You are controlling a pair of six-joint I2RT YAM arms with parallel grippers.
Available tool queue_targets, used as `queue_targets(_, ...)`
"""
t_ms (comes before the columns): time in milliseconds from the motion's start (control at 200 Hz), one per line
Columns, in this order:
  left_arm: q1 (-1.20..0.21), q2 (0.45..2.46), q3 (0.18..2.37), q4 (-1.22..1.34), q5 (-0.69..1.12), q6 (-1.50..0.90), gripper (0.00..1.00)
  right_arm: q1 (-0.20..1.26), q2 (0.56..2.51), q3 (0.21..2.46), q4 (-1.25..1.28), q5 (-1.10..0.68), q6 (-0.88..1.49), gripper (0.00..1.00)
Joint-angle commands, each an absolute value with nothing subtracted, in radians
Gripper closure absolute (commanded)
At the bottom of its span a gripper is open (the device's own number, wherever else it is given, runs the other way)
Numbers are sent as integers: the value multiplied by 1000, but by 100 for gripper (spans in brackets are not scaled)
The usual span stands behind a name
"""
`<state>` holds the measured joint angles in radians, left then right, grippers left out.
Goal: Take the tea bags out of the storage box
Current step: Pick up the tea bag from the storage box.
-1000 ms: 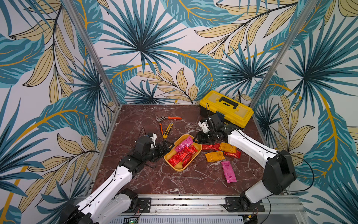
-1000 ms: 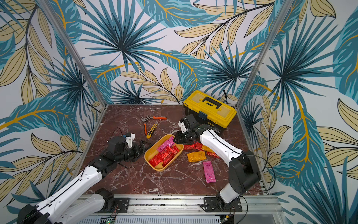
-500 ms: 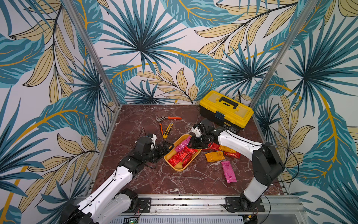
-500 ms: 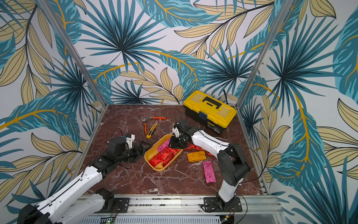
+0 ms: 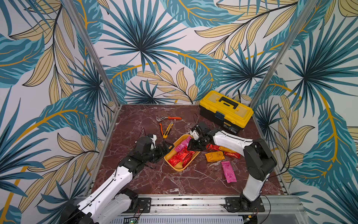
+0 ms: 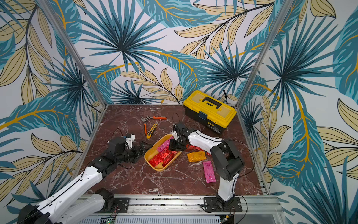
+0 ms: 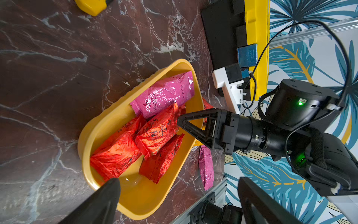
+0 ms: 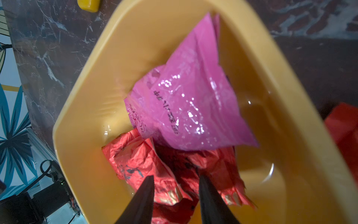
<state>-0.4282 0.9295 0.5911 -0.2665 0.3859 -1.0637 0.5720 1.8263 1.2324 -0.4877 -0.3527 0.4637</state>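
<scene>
Yellow storage box [image 5: 180, 168]: right jaws moved in above tea bags [image 5: 181, 157].

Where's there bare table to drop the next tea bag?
Bare: the front strip between storage box and rail, and the back left corner behind the pliers. Crowded: between the box and the toolbox, with loose tea bags and the right arm.

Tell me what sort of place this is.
Probably a robot test booth, not a home or workshop: a left arm and a right arm are mounted on a metal rail, and the marble-look table is boxed in by leaf-print panels.
</scene>
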Motion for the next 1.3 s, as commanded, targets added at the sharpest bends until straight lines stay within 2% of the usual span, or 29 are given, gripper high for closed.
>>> queue_targets(0,-423,920,566,-257,393,-1058,0,578,1845,1210,-465,-361,454,59)
queue_targets(406,-423,922,569,-262,399,-1058,0,580,1849,1216,-408,-468,483,70)
queue_targets(791,-423,920,570,-264,400,-1056,0,581,1887,1243,-484,-374,441,66)
queue_targets(971,-422,921,572,-262,398,-1057,0,588,1896,1253,-480,-397,434,65)
queue_targets(1292,-423,919,577,-268,402,-1056,0,590,1868,1240,-364,-537,506,83)
